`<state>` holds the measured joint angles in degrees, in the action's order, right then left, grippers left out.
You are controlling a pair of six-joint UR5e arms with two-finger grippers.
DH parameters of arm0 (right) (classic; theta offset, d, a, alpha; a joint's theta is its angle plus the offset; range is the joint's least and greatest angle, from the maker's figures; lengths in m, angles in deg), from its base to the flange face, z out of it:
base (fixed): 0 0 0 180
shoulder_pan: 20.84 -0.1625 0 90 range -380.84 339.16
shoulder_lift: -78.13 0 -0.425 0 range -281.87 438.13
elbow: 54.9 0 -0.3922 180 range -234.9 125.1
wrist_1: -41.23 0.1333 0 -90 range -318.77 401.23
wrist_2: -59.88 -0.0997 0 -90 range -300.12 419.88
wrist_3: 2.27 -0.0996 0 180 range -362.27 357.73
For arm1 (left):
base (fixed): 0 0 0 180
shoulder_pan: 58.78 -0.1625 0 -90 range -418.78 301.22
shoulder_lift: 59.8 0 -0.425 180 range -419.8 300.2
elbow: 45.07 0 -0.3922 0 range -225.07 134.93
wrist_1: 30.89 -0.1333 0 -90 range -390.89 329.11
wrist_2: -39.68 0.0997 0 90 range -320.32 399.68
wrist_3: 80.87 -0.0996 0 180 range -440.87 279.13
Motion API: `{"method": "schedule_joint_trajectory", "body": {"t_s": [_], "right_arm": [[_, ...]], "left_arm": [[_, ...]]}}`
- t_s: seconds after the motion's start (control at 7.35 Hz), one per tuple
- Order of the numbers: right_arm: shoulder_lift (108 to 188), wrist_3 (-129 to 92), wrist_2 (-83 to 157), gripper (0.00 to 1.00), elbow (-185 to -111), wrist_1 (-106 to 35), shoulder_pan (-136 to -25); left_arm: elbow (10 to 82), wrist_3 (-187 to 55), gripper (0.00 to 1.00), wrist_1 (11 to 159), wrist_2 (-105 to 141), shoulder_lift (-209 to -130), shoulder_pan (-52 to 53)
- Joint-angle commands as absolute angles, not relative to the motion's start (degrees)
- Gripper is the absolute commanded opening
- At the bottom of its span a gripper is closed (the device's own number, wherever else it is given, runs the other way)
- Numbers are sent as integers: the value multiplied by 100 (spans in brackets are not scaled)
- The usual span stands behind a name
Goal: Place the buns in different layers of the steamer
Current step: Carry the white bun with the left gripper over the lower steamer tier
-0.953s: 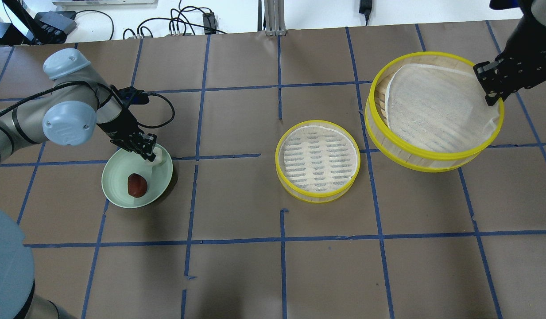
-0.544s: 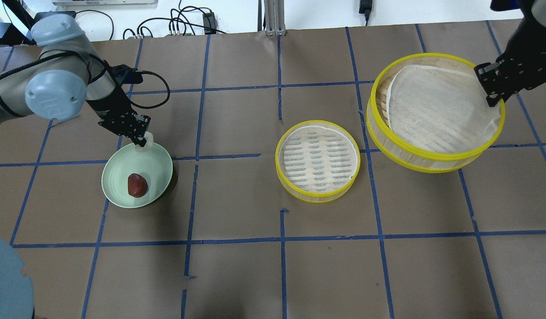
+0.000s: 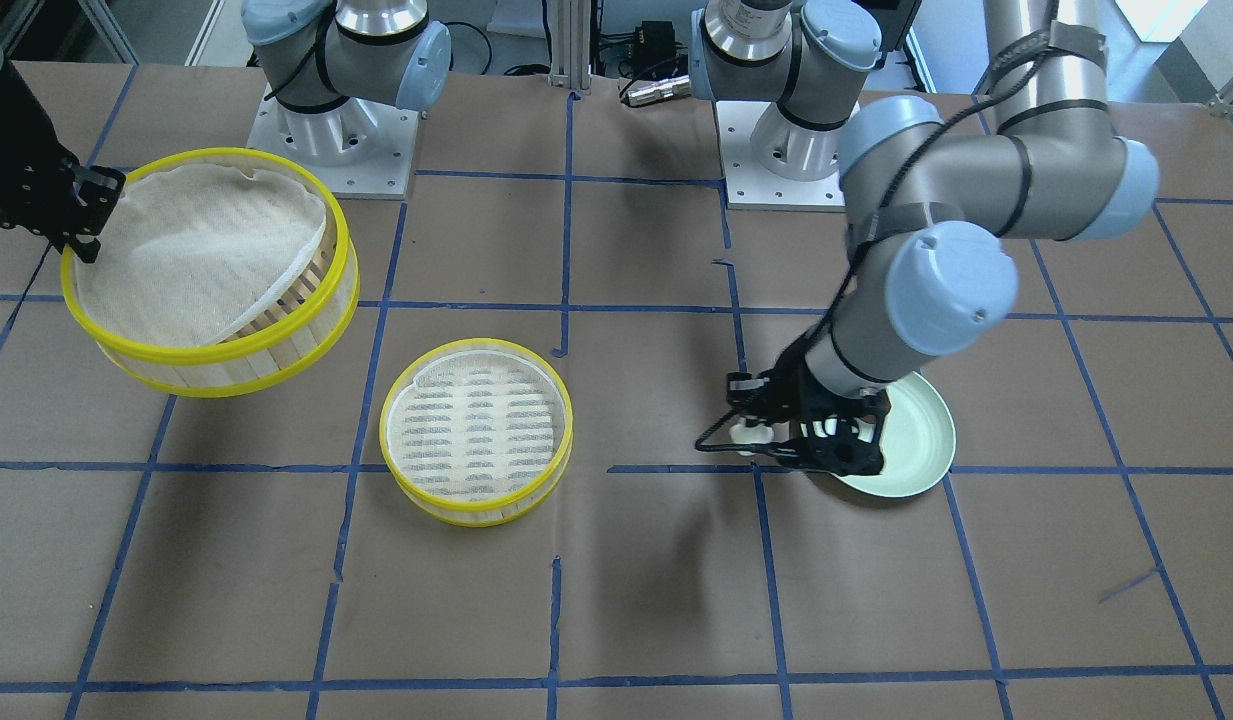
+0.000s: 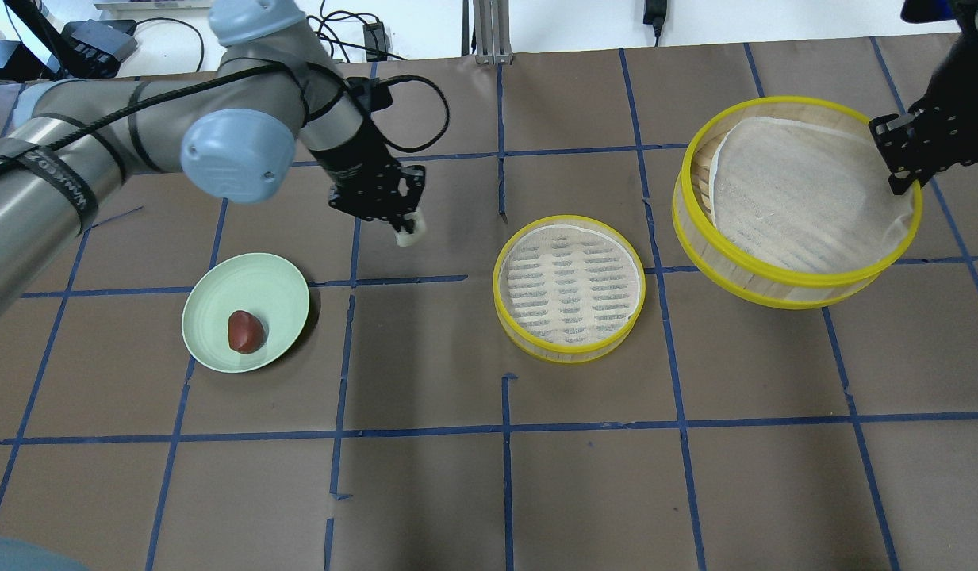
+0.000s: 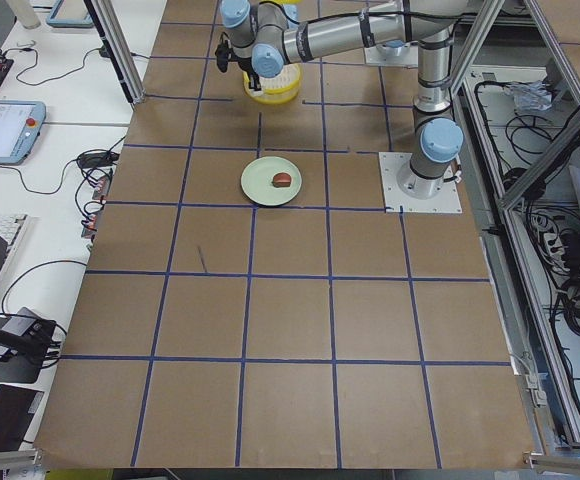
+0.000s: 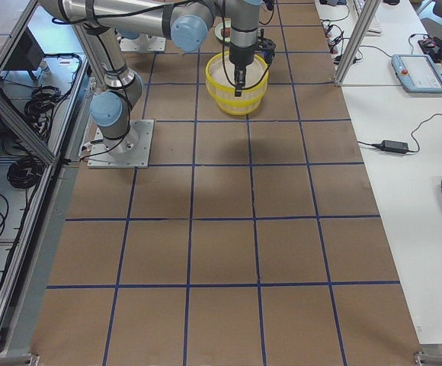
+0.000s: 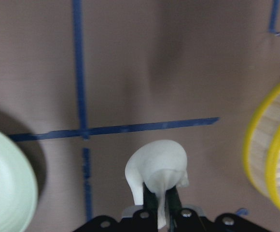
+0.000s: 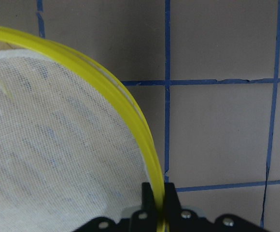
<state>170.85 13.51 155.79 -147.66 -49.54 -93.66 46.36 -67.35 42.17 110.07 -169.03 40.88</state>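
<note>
My left gripper (image 4: 405, 230) is shut on the white bun (image 4: 408, 232) and holds it above the table, between the plate and the lower steamer tier (image 4: 569, 288). In the left wrist view the white bun (image 7: 157, 166) sits pinched between the fingers. The reddish-brown bun (image 4: 244, 331) lies on the pale green plate (image 4: 211, 305). My right gripper (image 4: 901, 184) is shut on the yellow rim of the other steamer tier (image 4: 798, 202), holding it tilted in the air at the right. In the right wrist view the rim (image 8: 145, 137) runs down between the fingers.
Brown paper with blue tape lines covers the table. Cables and a metal post (image 4: 489, 32) lie along the far edge. The left arm's elbow (image 4: 239, 151) hangs over the table left of centre.
My left gripper has lifted the white bun off the plate and carried it right, towards the lower tier. The held tier has shifted slightly right.
</note>
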Motion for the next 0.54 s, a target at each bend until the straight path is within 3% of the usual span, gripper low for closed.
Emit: {"method": "schedule_joint_trajectory", "body": {"t_s": [0.0, 0.27, 0.41], "right_arm": [[17086, 1338, 15550, 11, -14771, -4965, -9326], [17086, 1346, 15559, 11, -14771, -4956, -9326], [17086, 1347, 15559, 11, -14771, -4956, -9335]], "left_arm": [[4616, -5131, 17, 3061, 10235, -17412, 5016], [4625, -4748, 20, 2582, 10252, -17782, 5328], [4634, -4669, 53, 2519, 10278, -17906, 5328]]}}
